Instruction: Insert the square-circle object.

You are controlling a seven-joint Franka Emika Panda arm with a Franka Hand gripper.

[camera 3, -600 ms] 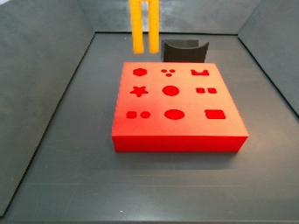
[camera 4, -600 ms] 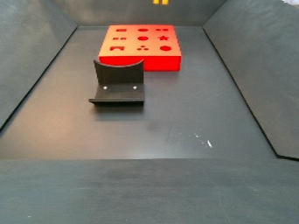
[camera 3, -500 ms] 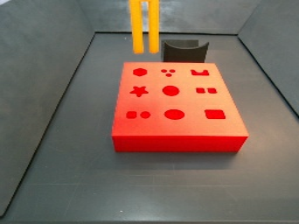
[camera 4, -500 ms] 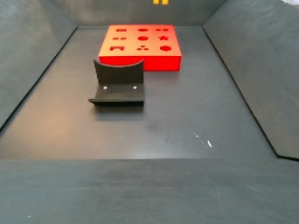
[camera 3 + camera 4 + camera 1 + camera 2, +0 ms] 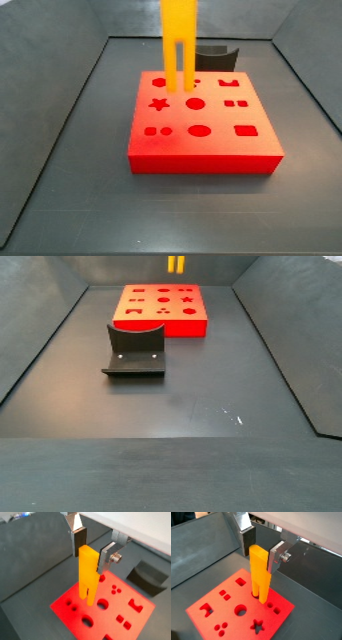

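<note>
The square-circle object (image 5: 179,40) is a tall orange-yellow piece with two long prongs. It hangs upright high above the red block (image 5: 201,125). In both wrist views my gripper (image 5: 91,549) (image 5: 261,547) is shut on its flat slab top (image 5: 88,572) (image 5: 260,572), a silver finger with a dark pad on each side. The prong tips are well above the block's top (image 5: 231,607); they do not touch it. In a side view only the prong ends (image 5: 177,264) show at the frame's upper edge, above the block (image 5: 163,311). The gripper is out of both side views.
The dark fixture (image 5: 134,348) stands on the floor beside the red block; it also shows in a side view (image 5: 214,55) and a wrist view (image 5: 148,577). Grey walls (image 5: 67,110) enclose the dark floor.
The square-circle object has come down, and it still hangs high above the block.
</note>
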